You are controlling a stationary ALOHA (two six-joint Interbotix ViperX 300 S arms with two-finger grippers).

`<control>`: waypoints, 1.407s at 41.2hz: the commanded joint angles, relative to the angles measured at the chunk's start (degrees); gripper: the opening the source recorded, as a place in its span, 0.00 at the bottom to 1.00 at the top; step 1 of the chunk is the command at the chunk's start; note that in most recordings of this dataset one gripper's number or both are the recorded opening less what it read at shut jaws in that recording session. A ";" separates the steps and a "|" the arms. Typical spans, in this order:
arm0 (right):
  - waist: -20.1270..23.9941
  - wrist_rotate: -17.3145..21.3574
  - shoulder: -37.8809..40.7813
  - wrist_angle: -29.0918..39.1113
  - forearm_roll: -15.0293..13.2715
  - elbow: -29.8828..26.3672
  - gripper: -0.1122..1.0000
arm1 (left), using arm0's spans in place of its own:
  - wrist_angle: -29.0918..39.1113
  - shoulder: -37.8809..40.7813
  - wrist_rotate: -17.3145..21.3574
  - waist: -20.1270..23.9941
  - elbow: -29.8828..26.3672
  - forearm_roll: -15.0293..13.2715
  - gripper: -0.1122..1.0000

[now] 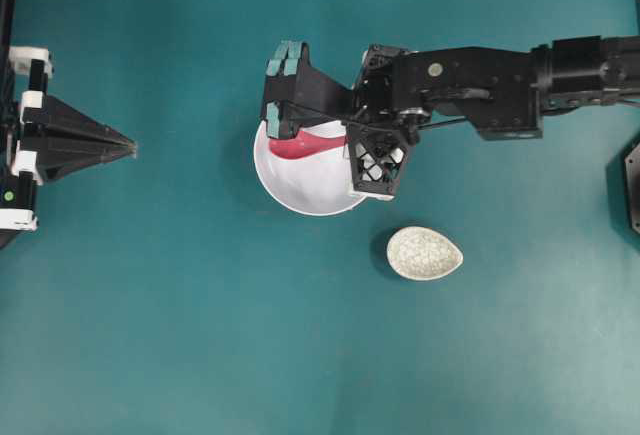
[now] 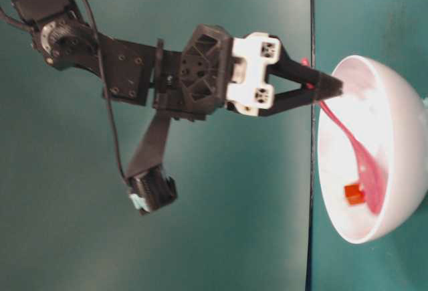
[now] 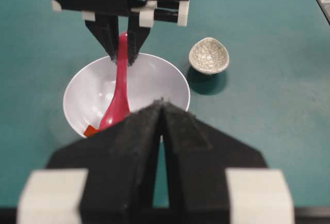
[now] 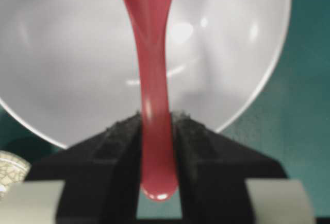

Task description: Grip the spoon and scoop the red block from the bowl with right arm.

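Overhead: right tool (image 4: 157,126) clamps spoon (image 3: 117,98) over bowl (image 1: 300,190) rim

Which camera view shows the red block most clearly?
The table-level view: the red block sits unobstructed beside the spoon. The left wrist view shows only its edge; the overhead and right wrist views hide it.

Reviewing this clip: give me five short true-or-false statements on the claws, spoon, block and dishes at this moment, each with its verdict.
1. The right claw is shut on the handle of the glossy pink-red plastic spoon. True.
2. The tiny red-orange cube lies in the spoon's scoop. False: it sits on the floor of the large white round bowl, beside the scoop.
3. The left claw holds the bowl's rim. False: it is shut on nothing, away from the bowl.
4. The small oval crackle-patterned dish is empty. True.
5. The spoon lies flat on the table. False: its scoop is inside the bowl.
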 commanded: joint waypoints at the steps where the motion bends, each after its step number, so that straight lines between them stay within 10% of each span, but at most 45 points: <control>1: -0.09 1.23 -2.72 -0.53 -0.35 -0.09 0.32 | -0.44 0.18 -0.09 -0.09 -1.58 0.09 0.10; 58: -0.70 8.88 -7.56 -3.25 -2.37 1.49 0.32 | -0.62 0.18 0.00 -0.09 -1.58 0.18 0.10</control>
